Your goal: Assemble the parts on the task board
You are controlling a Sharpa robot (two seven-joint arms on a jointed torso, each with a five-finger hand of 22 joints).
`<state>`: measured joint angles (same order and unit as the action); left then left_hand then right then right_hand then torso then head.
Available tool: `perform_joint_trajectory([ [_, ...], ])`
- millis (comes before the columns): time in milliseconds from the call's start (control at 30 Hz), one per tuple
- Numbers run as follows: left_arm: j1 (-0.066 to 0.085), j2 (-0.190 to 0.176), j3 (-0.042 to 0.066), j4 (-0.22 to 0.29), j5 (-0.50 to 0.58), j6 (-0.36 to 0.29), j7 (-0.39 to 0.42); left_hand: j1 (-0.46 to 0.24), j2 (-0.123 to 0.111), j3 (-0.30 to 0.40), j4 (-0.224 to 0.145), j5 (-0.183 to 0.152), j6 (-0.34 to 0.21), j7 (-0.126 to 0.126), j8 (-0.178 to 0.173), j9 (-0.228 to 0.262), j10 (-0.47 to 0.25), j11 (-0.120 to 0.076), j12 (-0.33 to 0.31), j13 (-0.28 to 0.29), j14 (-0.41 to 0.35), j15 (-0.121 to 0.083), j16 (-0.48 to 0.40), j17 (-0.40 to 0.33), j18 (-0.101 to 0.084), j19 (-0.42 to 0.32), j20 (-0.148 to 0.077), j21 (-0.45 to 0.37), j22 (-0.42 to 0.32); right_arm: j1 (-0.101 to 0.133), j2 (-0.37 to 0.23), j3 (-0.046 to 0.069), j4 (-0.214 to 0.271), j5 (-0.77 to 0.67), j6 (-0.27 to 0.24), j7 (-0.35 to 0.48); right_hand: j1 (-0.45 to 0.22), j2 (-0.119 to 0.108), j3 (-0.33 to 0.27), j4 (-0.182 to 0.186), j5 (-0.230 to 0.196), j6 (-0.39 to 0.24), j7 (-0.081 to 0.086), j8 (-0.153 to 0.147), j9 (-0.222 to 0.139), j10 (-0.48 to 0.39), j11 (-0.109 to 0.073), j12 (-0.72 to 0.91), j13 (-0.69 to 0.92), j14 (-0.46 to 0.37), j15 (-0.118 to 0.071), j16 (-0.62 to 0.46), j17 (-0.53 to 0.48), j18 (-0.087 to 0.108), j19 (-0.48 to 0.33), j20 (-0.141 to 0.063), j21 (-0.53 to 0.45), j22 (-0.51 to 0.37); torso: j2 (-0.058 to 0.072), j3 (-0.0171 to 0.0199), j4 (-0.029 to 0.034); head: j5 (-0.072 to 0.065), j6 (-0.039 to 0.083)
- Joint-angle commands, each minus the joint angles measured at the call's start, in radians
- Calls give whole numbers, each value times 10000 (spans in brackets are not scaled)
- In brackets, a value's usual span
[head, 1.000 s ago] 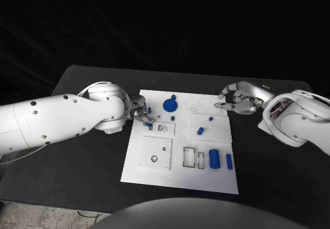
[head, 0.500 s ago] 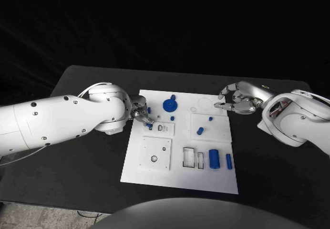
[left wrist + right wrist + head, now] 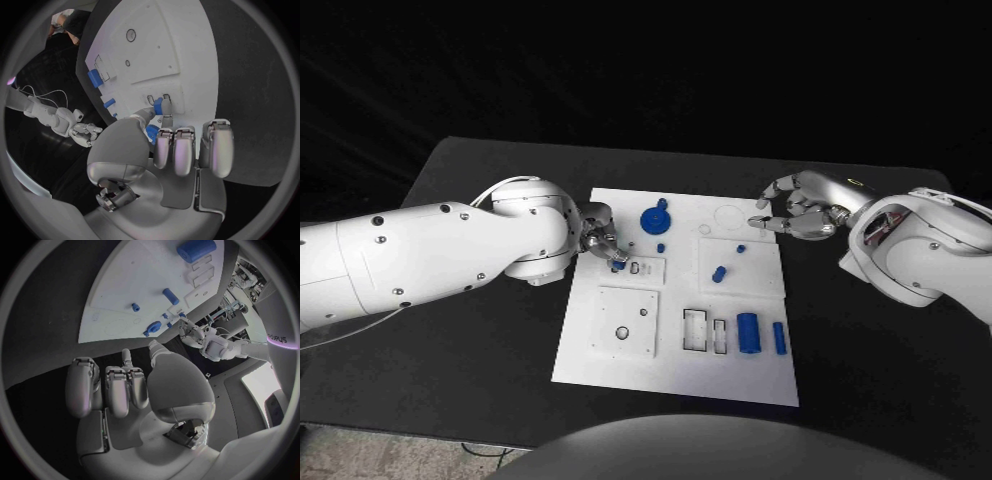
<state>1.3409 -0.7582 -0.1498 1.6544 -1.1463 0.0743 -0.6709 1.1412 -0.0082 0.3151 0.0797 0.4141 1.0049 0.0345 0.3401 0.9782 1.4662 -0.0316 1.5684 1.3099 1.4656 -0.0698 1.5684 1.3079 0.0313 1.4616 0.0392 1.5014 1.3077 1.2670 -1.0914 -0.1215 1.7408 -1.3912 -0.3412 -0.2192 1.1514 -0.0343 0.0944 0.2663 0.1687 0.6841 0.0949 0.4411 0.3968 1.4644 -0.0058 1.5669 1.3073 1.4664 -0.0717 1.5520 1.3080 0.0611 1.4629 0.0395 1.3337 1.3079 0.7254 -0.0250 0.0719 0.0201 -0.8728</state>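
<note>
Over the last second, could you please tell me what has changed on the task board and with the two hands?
The left hand, pinching a small blue part, has shifted slightly to the right along the task board, carrying the part to the small rectangular slots. The right hand stays poised, holding nothing, at the board's far right corner, and the other blue parts lie where they were.

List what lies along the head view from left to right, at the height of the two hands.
White left arm → silver left hand, pinching a small blue part → round blue disc part on the white task board → silver right hand → white right arm.
</note>
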Motion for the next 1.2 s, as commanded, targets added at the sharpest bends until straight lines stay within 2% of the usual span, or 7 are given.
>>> perform_joint_trajectory([
  [33, -11, 38, -5, 26, 178, -92, 66, -39, 67, 101, -42, 33, 25, -77, -52, 12, 1046, -57, 24, 2609, 1052, -90, 24, 2629, 30, 52, -38, -55, 1459, -8, 8, 1, -12, 8, 170, -62, 117, 38, 7, -63, 57, 92, 6, -55, -16, 1064, 64, 39, 2635, 961, 84, -67, 2286, -51, 99, 72, -67, 1882, -1, -6, -6, -13, 2],
  [367, -12, 156, 2, 45, 321, -118, 70, -82, 68, 171, -45, 51, 50, -80, -68, 31, 1046, -60, 24, 2609, 1052, -92, 24, 2629, 30, 57, -40, -55, 1464, -13, 20, 1, -26, 12, 232, -86, 157, 47, 8, -79, 87, 103, 8, -63, -33, 1064, 66, 39, 2635, 959, 85, -75, 2276, -49, 95, 73, -80, 1879, -15, 7, 9, 41, 2],
  [567, -16, 260, 4, 21, 392, -128, 79, -101, 73, 203, -43, 56, 55, -79, -79, 37, 1046, -61, 24, 2609, 1052, -94, 24, 2629, 28, 63, -41, -52, 1471, -15, 50, 1, -48, 22, 245, -92, 172, 51, 8, -84, 103, 107, 8, -67, -40, 1064, 66, 39, 2635, 958, 85, -77, 2273, -47, 91, 73, -88, 1876, -22, 16, -13, 49, 2],
  [667, -22, 304, 3, 1, 457, -115, 85, -124, 76, 237, -40, 56, 44, -74, -101, 40, 1046, -60, 24, 2609, 1052, -94, 24, 2629, 29, 59, -42, -56, 1467, -17, 54, 1, -62, 41, 251, -96, 172, 51, 8, -84, 103, 107, 8, -67, -40, 1064, 66, 39, 2635, 958, 85, -77, 2273, -47, 91, 73, -88, 1876, -16, 4, -14, 31, 2],
  [1200, -31, 425, 3, -93, 498, -207, 87, -154, 82, 321, -49, 74, 29, -68, -151, 43, 1046, -56, 24, 2609, 1052, -92, 24, 2629, 32, 52, -42, -65, 1460, -23, 46, 1, -88, 91, 278, -119, 194, 57, 7, -91, 135, 116, 10, -73, -53, 1064, 66, 39, 2635, 957, 86, -81, 2269, -46, 89, 74, -96, 1874, -3, 8, -2, 16, 2],
])
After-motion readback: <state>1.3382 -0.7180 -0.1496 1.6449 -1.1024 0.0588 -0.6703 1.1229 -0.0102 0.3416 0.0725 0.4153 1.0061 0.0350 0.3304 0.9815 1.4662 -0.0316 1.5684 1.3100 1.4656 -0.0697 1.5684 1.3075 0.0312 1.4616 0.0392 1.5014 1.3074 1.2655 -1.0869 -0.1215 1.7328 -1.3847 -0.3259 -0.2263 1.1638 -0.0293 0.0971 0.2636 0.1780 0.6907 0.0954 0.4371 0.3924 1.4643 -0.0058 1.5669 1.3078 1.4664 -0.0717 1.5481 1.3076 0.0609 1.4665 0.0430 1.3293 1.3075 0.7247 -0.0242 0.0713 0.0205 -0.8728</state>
